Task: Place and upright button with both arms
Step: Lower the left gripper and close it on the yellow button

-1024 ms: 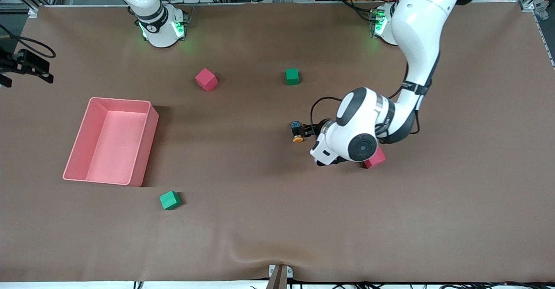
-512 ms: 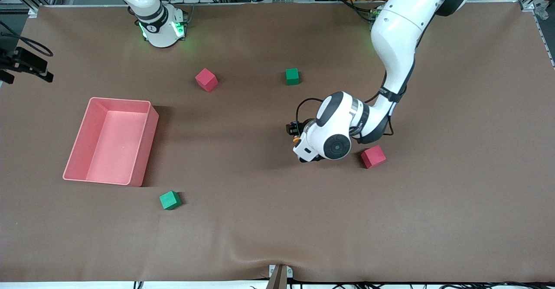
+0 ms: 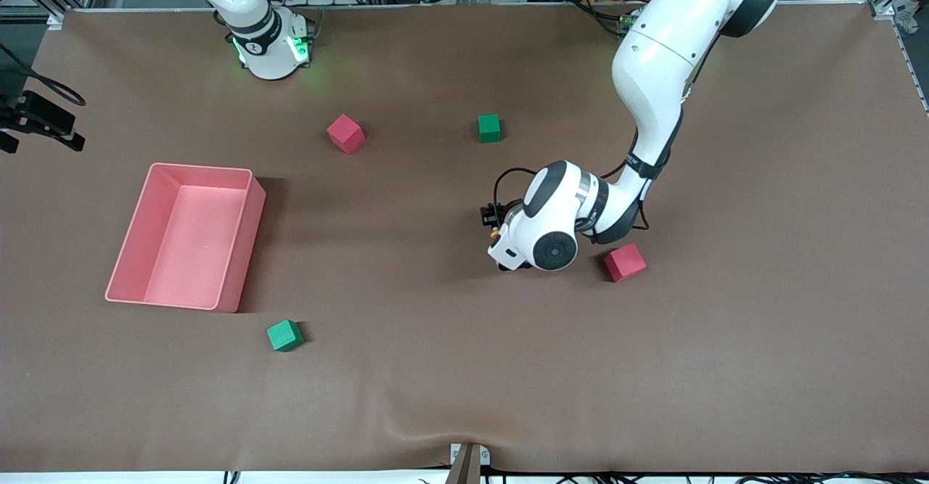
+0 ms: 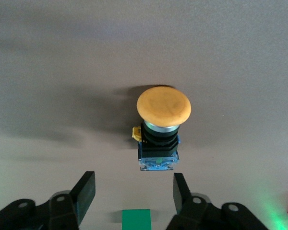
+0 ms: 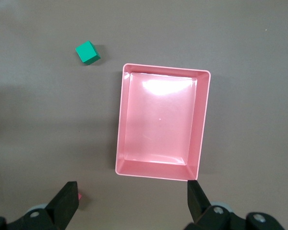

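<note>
Front view, button: the orange-capped push-button point(image 3: 494, 234) lay on its side on the brown bench point(image 3: 464, 397), near the middle, almost wholly covered by the left arm's wrist; only a sliver of cap showed.
Front view, left claw: the left claw point(image 3: 492, 224) sat low over the button, its finger spacing hidden from this camera.
Front view, right arm: it waited, its base point(image 3: 270, 47) and, at the left edge, its claw in frame.
Front view, neighbours: a red cube point(image 3: 625, 262) lay just beside the left wrist, toward the left arm's end; a green cube point(image 3: 489, 128) and another red cube point(image 3: 345, 133) lay farther from the camera; a pink bin point(image 3: 185, 236) and a second green cube point(image 3: 284, 335) sat well apart toward the right arm's end.
Left wrist view, button: it point(image 4: 161, 127) lay tipped over, cap pointing away from the claw, black body and connector end toward it.
Left wrist view, left claw: the left claw point(image 4: 133, 191) stood apart and empty, its fingers point(image 4: 84, 189) flanking the body's end without touching.
Right wrist view, right claw: the right claw point(image 5: 133, 197) hung spread wide and empty over the pink bin point(image 5: 201, 124), a green cube point(image 5: 88, 52) near.
Risk: the round body could probably roll or squirt out if one finger met it first; a pinch too near the connector end might let it pivot.
Room: bare bench ringed the button; the red cube alone crowded the wrist.
</note>
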### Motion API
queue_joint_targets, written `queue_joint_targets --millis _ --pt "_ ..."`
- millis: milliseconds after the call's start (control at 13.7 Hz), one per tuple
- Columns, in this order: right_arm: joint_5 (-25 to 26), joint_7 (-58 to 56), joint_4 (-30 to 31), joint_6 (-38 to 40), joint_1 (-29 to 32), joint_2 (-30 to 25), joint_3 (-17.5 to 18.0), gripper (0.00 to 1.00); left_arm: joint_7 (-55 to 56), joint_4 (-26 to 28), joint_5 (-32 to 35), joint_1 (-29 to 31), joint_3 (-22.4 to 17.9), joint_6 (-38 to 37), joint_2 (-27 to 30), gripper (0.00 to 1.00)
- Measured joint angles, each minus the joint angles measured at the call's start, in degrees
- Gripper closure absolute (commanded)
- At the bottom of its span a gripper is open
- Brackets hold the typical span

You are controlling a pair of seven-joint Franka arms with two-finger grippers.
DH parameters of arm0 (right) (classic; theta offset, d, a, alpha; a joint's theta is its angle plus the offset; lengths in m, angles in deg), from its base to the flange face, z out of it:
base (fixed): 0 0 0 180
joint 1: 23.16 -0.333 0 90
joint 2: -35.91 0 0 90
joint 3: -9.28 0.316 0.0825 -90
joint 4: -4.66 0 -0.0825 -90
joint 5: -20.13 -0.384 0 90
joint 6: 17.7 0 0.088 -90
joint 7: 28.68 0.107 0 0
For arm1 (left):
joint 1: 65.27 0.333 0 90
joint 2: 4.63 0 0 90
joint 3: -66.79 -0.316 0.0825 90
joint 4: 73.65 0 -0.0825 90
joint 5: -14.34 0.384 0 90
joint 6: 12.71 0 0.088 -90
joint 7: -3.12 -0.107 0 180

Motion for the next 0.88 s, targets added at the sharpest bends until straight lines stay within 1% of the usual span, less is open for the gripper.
queue_joint_targets --millis 220,512,732,878 --pt "0.0 0.0 0.0 -0.2 0.1 0.7 0.0 0.00 0.0 -0.1 0.0 -0.1 0.0 1.6 -0.3 0.33" --pt "0.0 0.4 0.0 0.0 0.1 0.8 0.0 0.00 0.0 -1.1 -1.0 -0.7 0.1 3.6 -2.1 0.33" --pt "0.0 0.8 -0.1 2.1 0.3 0.8 -0.1 0.00 0.0 -1.8 -1.3 -0.8 0.1 4.3 -2.9 0.33" --pt "0.0 0.8 -0.2 4.6 0.4 0.8 0.0 0.00 0.0 -1.9 -1.3 -0.9 0.1 4.4 -3.2 0.50"
